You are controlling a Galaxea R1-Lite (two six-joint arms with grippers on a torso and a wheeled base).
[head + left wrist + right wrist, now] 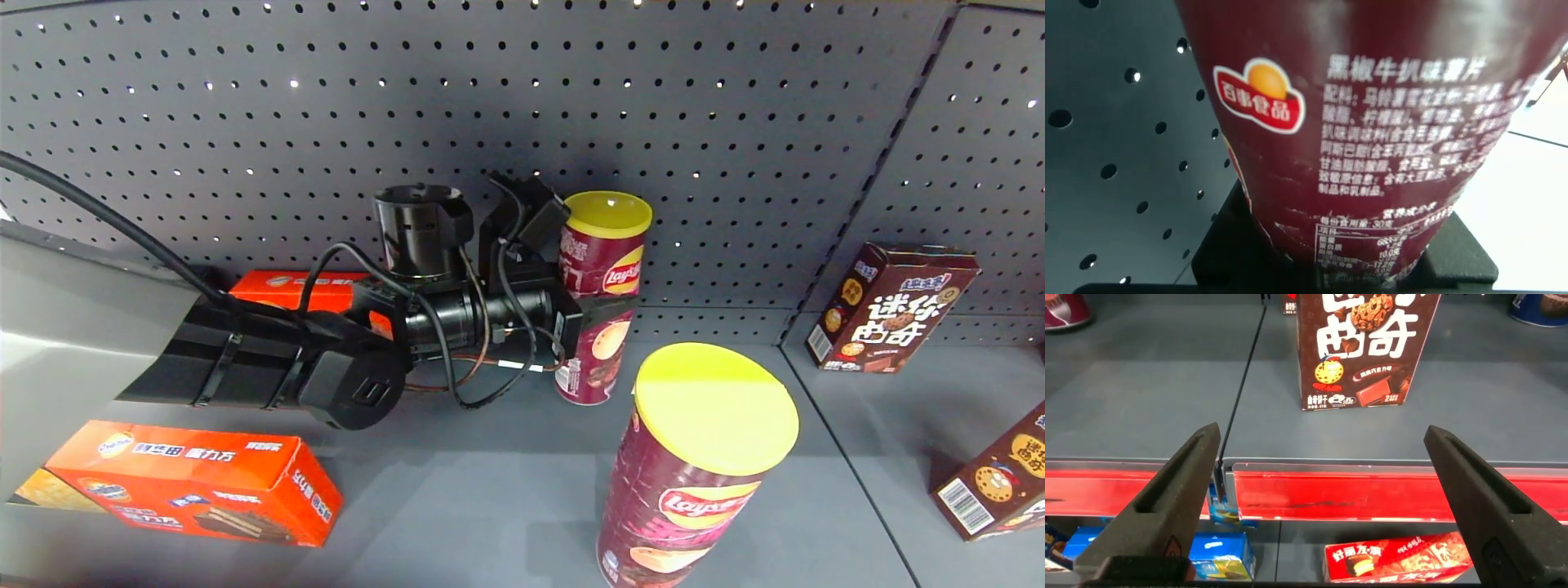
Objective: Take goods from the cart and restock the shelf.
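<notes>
We see the grey shelf (490,490) w/ its pegboard back (245,98) spanning the whole width. The robot's L arm comes in over the deck from the left, and the L gripper (596,314) is pinched on a maroon chip can (606,245) w/ a yellow lid, one finger across its front approx. mid-height. That can is upright, close to the pegboard, and we can't tell if its base touches the deck. A second chip can (694,482), same colours, stands upright nearer the front edge, apart from the held one. An orange box (196,482) lies flat front-left; another orange box (286,290) sits by the pegboard, partly hidden behind the arm. To the right, a brown cookie box (890,306) stands against the back, and a 2nd brown box (996,478) is cut off at the edge. The R gripper (1323,433) is spread wide w/ nothing between its fingers, facing an upright brown box (1368,347) on a grey deck; a red rail (1331,494) lines that deck's front edge, and past the rail sit a red pack (1396,559) and a blue pack (1221,559)
</notes>
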